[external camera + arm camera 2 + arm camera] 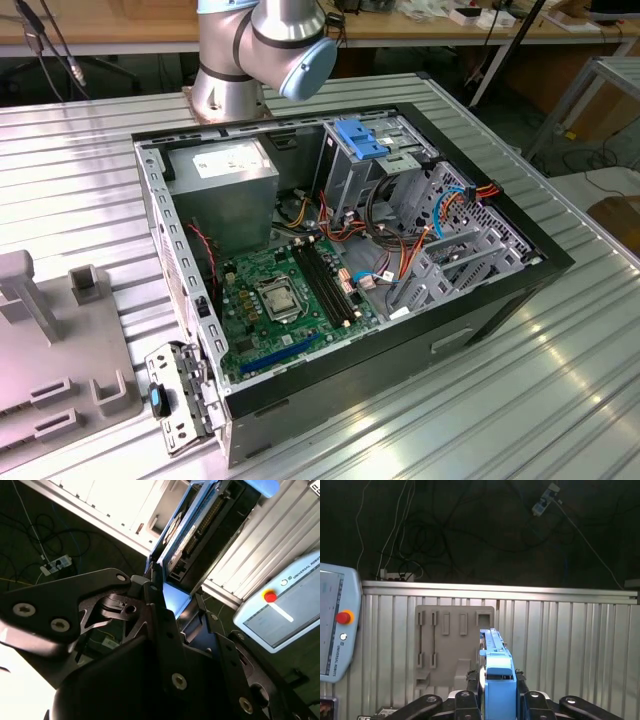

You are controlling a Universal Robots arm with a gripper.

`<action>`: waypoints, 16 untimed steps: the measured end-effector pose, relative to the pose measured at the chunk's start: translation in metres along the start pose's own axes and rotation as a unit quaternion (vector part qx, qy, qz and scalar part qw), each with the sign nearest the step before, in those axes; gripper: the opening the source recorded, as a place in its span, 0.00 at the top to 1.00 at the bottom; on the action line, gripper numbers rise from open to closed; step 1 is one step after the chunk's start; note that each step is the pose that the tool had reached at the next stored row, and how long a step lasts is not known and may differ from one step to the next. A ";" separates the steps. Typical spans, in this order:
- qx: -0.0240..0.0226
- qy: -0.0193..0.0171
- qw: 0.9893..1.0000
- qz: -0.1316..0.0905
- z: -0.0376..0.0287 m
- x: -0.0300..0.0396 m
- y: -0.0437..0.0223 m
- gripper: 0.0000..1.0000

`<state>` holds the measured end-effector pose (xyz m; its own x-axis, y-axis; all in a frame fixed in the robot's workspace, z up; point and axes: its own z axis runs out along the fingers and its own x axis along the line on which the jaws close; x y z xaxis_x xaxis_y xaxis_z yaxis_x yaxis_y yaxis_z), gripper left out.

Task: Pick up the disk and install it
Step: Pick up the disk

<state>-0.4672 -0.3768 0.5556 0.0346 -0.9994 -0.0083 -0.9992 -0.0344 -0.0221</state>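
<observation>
Both fingers (521, 684) | disk (498, 677) pinched edge-on between them

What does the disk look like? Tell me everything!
The disk is a flat grey drive framed by a bright blue plastic carrier. It is seen edge-on, pinched on both flat sides by the gripper and sticking out past it. The second wrist view shows its dark face with a connector row. Nothing else touches it.

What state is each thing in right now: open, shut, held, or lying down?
gripper: shut on the disk.
disk: held on edge above the table, not in the case.
computer case: lying on its side, open, insides showing.
</observation>
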 end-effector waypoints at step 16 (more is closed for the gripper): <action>0.000 0.000 1.000 0.000 -0.0087 0.0000 -0.0019 0.63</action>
<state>-0.4655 -0.3769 0.5643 0.0347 -0.9994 -0.0080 -0.9992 -0.0345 -0.0220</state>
